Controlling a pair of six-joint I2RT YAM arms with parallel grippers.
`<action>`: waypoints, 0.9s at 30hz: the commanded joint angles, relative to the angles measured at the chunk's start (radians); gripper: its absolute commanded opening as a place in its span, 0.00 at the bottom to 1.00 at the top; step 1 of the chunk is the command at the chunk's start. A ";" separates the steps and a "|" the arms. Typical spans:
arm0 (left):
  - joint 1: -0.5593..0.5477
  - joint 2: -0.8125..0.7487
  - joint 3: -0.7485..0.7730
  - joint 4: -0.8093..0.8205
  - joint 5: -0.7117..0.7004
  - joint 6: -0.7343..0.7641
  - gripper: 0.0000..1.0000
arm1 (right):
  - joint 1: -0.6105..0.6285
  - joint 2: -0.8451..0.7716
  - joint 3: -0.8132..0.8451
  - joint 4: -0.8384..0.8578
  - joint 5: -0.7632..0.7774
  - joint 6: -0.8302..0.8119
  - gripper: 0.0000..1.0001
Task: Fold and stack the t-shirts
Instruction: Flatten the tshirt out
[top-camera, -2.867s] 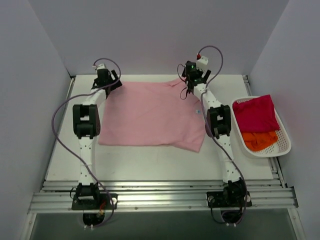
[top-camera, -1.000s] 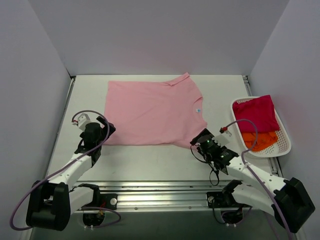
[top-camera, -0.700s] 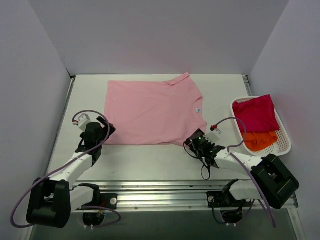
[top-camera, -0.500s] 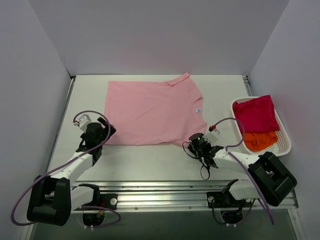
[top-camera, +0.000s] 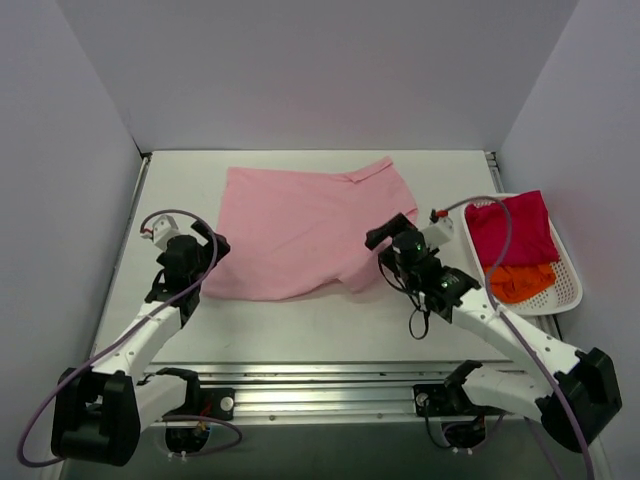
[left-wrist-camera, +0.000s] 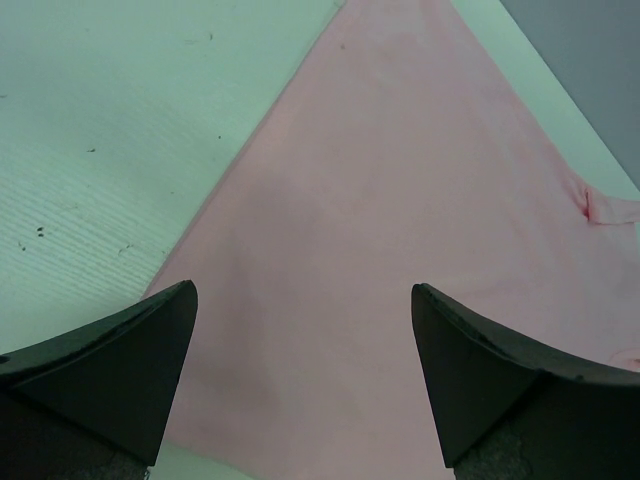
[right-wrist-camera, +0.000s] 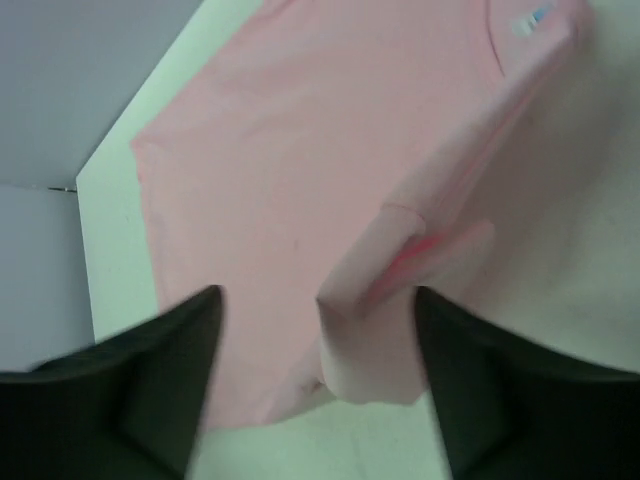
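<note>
**Pink t-shirt on the worktop, right gripper at its near right corner**

The light pink t-shirt lies spread on the white worktop, between the two arms. Most of it is flat. Its near right part is not flat: there the cloth rises in a ridge and one sleeve hangs loose under it.

The right gripper is just above this raised part. In the right wrist view its two fingers look apart, and the fold of pink cloth is between them. That picture is blurred, so I cannot tell if the fingers press the cloth or only stand around it. A small label is visible at the neck of the shirt.

The left gripper is over the near left corner of the same shirt. Its jaws are wide apart and hold nothing. The flat pink cloth shows between them, and the left edge of the shirt runs beside the left finger.

At the right side of the worktop there is a white basket. Inside it lie the magenta-red t-shirt and, nearer to the arms, the orange t-shirt; the two touch each other.
</note>
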 joint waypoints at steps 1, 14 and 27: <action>-0.003 0.044 0.073 0.020 0.033 0.027 0.97 | -0.046 0.198 0.142 0.012 0.097 -0.127 0.91; -0.003 0.017 0.045 0.015 0.053 0.058 0.97 | -0.045 0.316 0.080 -0.036 0.094 -0.077 1.00; -0.031 0.017 0.036 0.014 0.059 0.050 0.97 | 0.014 0.093 -0.057 -0.161 0.162 -0.031 0.97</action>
